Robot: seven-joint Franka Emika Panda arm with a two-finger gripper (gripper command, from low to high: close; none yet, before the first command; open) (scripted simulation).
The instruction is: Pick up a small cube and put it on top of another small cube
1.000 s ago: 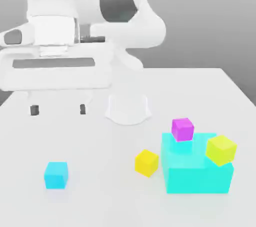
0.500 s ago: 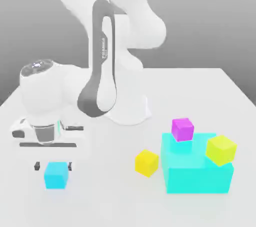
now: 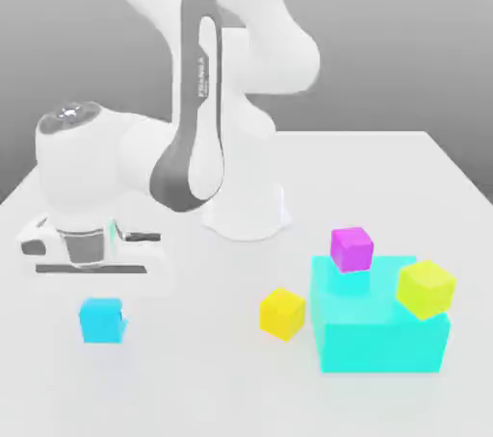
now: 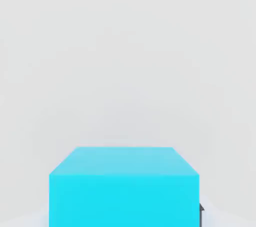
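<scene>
The small cyan cube is held just above the white table toward the exterior view's left. My gripper has come down over it from above and is shut on it, one finger at each side. In the hand view the cyan cube looms close, and a dark fingertip presses against its side. Other small cubes lie to the exterior view's right: a yellow cube on the table, a magenta cube and a second yellow cube, both on the large cyan block.
The arm's white base stands at the back middle of the table. The large cyan block with its cubes fills the front right. The second yellow cube rests tilted at the block's right edge.
The fingers that stood apart on either side of the cyan cube have shut on it. The cube has shifted slightly to the exterior view's left.
</scene>
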